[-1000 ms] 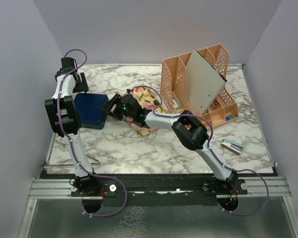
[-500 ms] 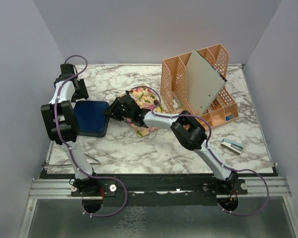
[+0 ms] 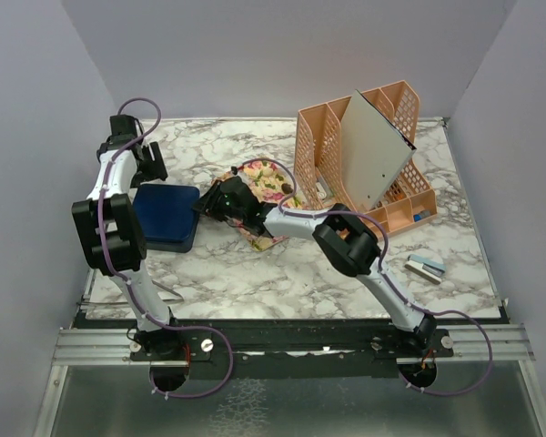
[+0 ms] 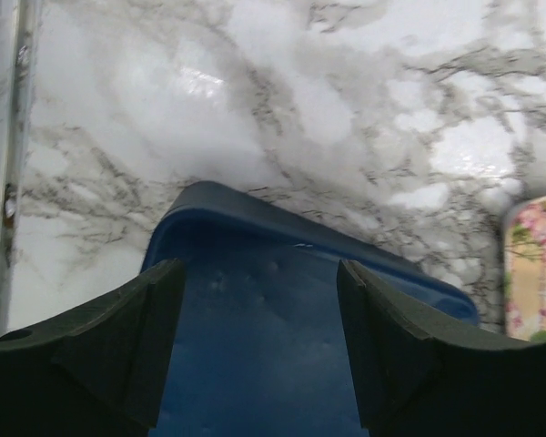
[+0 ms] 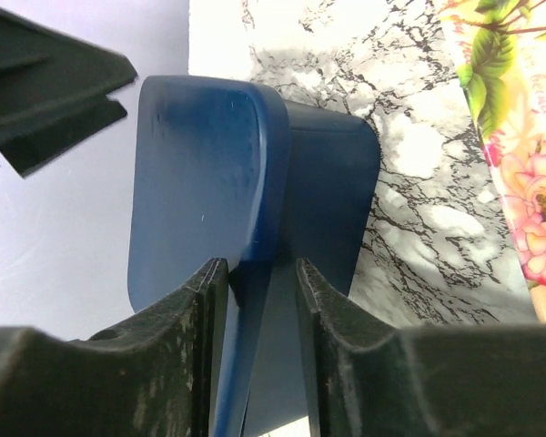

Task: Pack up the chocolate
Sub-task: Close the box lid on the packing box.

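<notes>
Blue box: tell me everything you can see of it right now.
The box is dark blue, square with rounded corners, smooth and matte. It lies flat on the left of the marble table, close beside a floral item. The right end effector has its fingers parted at the edge of its lid, which looks closed on the base. The left end effector hovers open above it. Its inside is hidden.

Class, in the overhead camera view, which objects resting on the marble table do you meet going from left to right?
blue box → floral tray → peach desk organiser → small blue-and-white object
</notes>
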